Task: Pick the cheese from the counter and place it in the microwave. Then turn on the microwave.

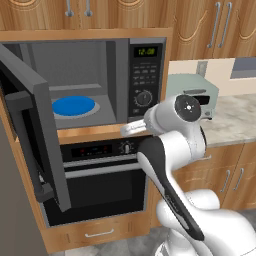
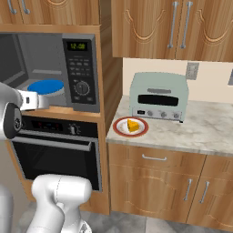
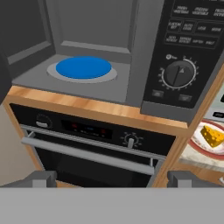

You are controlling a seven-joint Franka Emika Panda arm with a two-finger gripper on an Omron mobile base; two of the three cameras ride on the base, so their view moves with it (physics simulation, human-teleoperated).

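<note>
The microwave [image 1: 90, 85] stands open, its dark door [image 1: 30, 125] swung out to the left with the vertical bar handle on its outer face. Inside, the grey cavity holds a round blue turntable plate [image 1: 73, 106] lying flat on the floor of the box, with nothing on it. The control panel [image 2: 81, 73] on the right side of the microwave shows a green digital display at the top, rows of buttons below it and a round knob [image 3: 178, 74] near the bottom. Below the microwave sits a black oven [image 2: 57, 150] with a horizontal handle, shut.

To the right, on the light marbled counter [image 2: 205, 132], a small round plate [image 2: 130, 127] with a red-brown rim and white centre carries the cheese [image 2: 133, 125]. The cheese is a small yellow-orange wedge, lying on the plate near its middle; in the hand view [image 3: 212, 135] pale holes show on its face. The plate rests at the left end of the counter, just in front of the pale-green toaster oven [image 2: 159, 96], whose door is shut.

The gripper [image 3: 111, 179] hangs in front of the oven, left of the counter and well apart from the cheese. Its two finger tips are spread wide at the bottom of the hand view, with nothing between them.
</note>
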